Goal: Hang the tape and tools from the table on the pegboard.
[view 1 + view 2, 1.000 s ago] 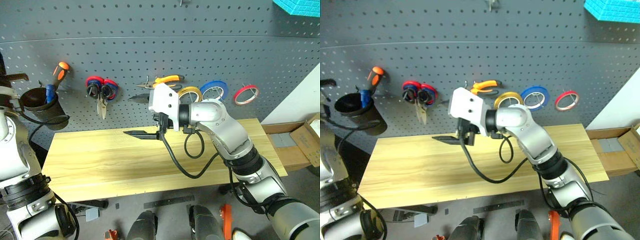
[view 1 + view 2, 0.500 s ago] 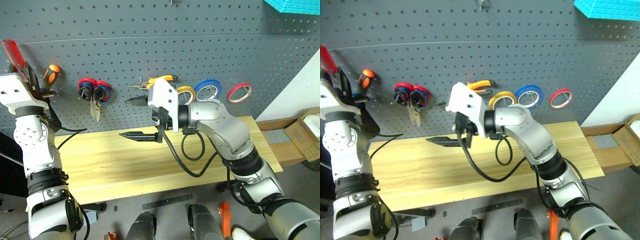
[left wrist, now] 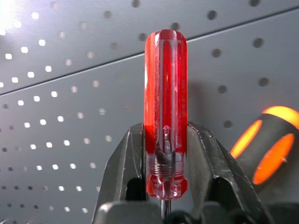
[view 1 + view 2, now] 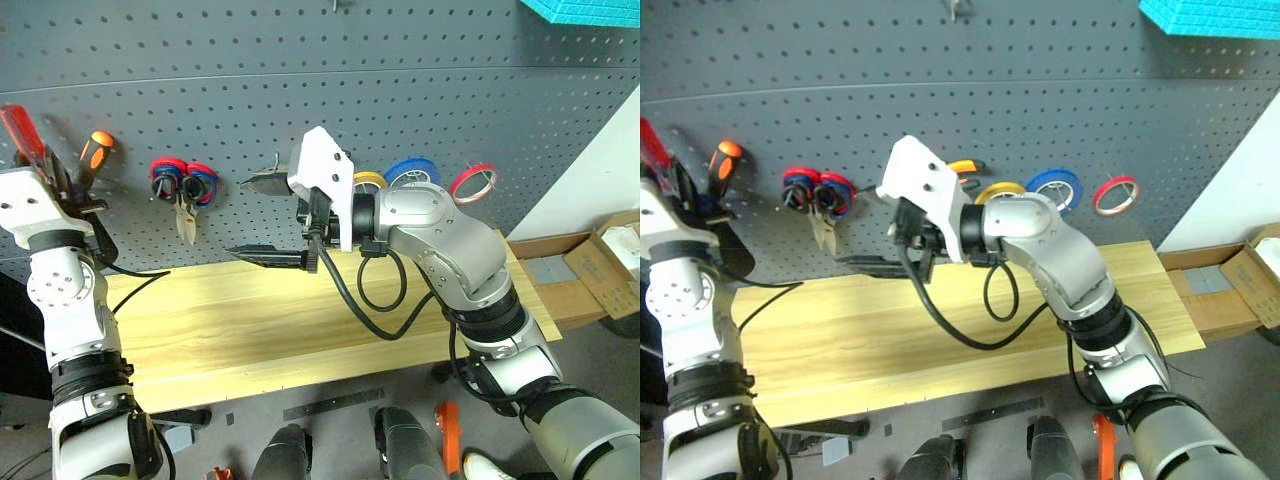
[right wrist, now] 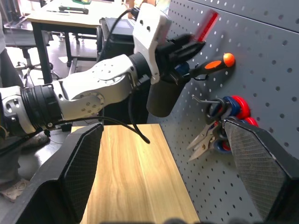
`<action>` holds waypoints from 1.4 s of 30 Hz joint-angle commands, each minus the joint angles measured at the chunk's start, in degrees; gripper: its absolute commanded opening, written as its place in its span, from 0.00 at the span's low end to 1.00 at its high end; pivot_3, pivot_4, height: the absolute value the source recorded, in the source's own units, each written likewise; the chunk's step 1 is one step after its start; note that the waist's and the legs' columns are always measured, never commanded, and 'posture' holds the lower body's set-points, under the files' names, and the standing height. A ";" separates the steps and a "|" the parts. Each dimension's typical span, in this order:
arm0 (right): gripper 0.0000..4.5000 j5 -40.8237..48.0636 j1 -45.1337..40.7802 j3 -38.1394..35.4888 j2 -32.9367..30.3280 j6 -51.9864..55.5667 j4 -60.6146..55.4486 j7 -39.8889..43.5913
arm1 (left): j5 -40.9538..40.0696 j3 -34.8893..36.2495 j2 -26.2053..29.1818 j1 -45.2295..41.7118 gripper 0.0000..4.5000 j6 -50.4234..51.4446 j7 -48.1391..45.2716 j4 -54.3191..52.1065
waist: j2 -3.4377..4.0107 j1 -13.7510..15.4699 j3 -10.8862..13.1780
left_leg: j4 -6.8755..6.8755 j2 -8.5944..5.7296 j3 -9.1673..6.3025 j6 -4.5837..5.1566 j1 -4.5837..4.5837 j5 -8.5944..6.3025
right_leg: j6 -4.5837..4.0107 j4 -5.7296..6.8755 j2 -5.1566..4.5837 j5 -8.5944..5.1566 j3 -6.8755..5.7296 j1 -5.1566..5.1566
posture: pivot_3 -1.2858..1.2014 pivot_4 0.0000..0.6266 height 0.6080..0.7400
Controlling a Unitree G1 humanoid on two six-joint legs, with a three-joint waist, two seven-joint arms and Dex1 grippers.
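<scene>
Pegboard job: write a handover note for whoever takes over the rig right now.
Left end effector: shut on the red screwdriver, up at the pegboard beside the orange screwdriver.
Right end effector: open, empty, above the table.
Done: tape and pliers hang on the board.
Left: hang the red screwdriver. The scissors are hung.

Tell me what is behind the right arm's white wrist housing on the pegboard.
Behind the right arm's white housing, orange plier handles and a dark tip poke out either side; their middle is covered. A yellow tape roll is half hidden by the arm. A hook is seen just left of the housing.
</scene>
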 commanded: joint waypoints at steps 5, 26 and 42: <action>0.94 -0.06 -0.75 -0.20 -0.15 -1.36 -1.03 -0.12 | -0.71 2.18 -0.35 1.86 0.56 -1.00 2.51 -7.74 | 0.00 -0.03 -0.01 | 0.01 0.37 0.05 0.00 0.00 0.00 | -0.01 0.02 0.01 0.01 0.00 0.00 | 0.52 0.23 1.00; 0.94 -0.74 2.17 -1.11 -3.15 -2.51 -2.44 0.51 | -8.39 -17.97 -3.01 5.07 0.98 19.06 -13.81 -35.17 | 0.43 -0.46 -1.26 | 0.05 0.59 0.31 0.00 0.04 0.00 | -0.11 -0.05 0.09 0.19 -0.08 0.02 | 0.51 0.21 1.00; 0.94 -10.07 34.22 -1.96 -15.76 -11.35 -5.63 -9.30 | -5.28 -21.77 -8.95 27.46 0.98 37.85 -11.27 -41.99 | 1.01 1.08 -2.43 | -0.07 0.71 0.58 0.02 0.74 -0.02 | -0.21 -0.14 0.43 0.29 0.17 0.63 | 0.51 0.16 1.00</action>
